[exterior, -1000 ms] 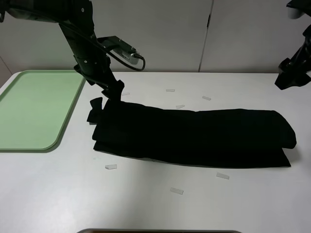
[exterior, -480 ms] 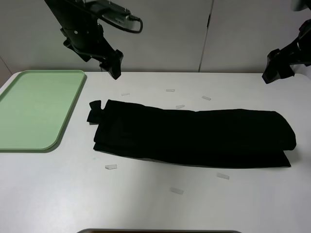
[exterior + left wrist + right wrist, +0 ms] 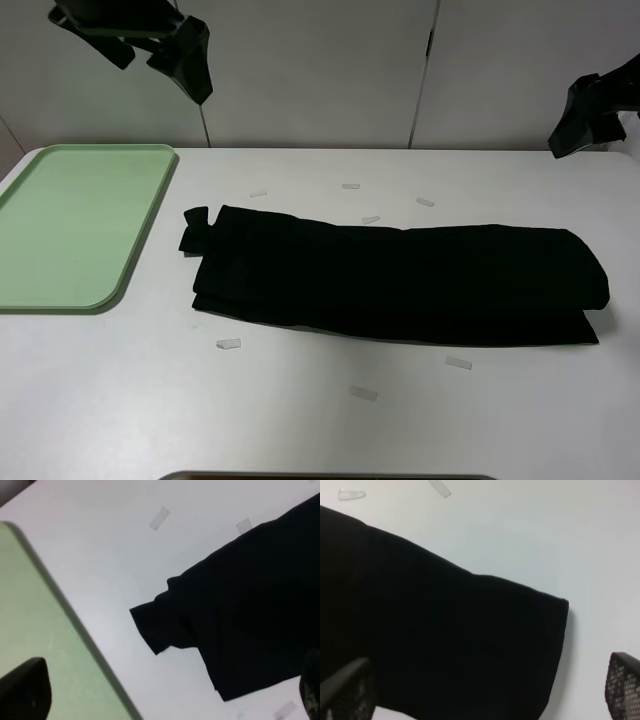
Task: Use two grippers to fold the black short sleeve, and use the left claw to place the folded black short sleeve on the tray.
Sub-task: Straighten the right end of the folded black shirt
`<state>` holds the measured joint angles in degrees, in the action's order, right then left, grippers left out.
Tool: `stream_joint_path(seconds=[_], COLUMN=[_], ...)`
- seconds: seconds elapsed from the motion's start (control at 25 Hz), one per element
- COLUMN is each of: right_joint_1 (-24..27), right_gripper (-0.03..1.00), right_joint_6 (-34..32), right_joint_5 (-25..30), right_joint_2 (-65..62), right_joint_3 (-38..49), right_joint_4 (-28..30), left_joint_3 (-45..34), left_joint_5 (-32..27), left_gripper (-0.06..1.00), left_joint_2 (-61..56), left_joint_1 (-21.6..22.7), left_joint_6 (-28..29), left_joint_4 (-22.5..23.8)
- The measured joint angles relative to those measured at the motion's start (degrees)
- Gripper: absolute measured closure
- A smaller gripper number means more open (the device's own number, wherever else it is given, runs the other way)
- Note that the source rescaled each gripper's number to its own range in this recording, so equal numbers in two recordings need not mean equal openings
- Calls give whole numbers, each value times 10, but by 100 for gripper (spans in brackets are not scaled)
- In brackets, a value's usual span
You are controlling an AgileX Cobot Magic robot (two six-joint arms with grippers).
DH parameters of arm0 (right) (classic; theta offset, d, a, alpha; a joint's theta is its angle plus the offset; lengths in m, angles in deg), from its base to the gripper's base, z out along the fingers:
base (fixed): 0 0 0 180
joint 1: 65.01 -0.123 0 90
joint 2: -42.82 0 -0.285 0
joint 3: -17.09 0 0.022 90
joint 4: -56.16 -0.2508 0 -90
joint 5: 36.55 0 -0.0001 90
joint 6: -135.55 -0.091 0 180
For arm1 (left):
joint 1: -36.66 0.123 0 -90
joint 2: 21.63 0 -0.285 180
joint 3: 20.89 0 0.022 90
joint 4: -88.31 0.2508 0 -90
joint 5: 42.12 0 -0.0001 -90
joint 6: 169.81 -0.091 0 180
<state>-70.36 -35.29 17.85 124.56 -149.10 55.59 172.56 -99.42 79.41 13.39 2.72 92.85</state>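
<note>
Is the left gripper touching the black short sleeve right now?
Apart. The exterior high view shows the left gripper high above the table, with a clear gap down to the black short sleeve lying on it.

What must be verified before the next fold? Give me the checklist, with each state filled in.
1. Left gripper: jaws open, nothing held: ok.
2. Right gripper: jaws open, nothing held: ok.
3. Both grippers above and apart from the black soft-fabric short-sleeve shirt: ok.
4. Shirt lying as one long folded strip on the white table: ok.
5. Shirt compact enough for the flat light-green rectangular plastic tray: not ok, the strip looks too long and probably needs another fold.
6. Visible part of the tray free to take the shirt: ok.
</note>
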Motion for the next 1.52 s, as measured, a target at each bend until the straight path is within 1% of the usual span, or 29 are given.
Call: stream_joint_path(seconds=[0.2,0.32,0.44,0.68,1.0,1.12,1.24,1.4,1.52], right_joint_1=[0,0,0,0,0,0,0,0,0], right_gripper=[-3,-3,-3,-3,-3,-3,-3,-3,-3], right_joint_6=[-12,-13,-16,-25,-25,-25,-25,-25,-25], right_joint_5=[30,43,54,64,65,65,66,66,66], right_joint_2=[-37,-53,-60,-60,-60,-60,-60,-60,-60], right_joint_3=[0,0,0,0,0,0,0,0,0], right_joint_4=[0,0,0,-3,-29,-36,-39,-41,-41], left_joint_3=[-15,-62,-136,-283,-433,-482,-526,-562,-577], left_joint_5=[-23,-24,-11,31,46,42,28,7,-7], left_gripper=[-6,-5,-5,-5,-5,-5,-4,-4,-4], left_joint_2=[-61,-121,-190,-365,-602,-692,-772,-868,-925], left_joint_1=[0,0,0,0,0,0,0,0,0], left_joint_6=[7,10,16,19,38,55,85,119,122], left_joint_4=[1,1,0,0,0,0,0,0,0])
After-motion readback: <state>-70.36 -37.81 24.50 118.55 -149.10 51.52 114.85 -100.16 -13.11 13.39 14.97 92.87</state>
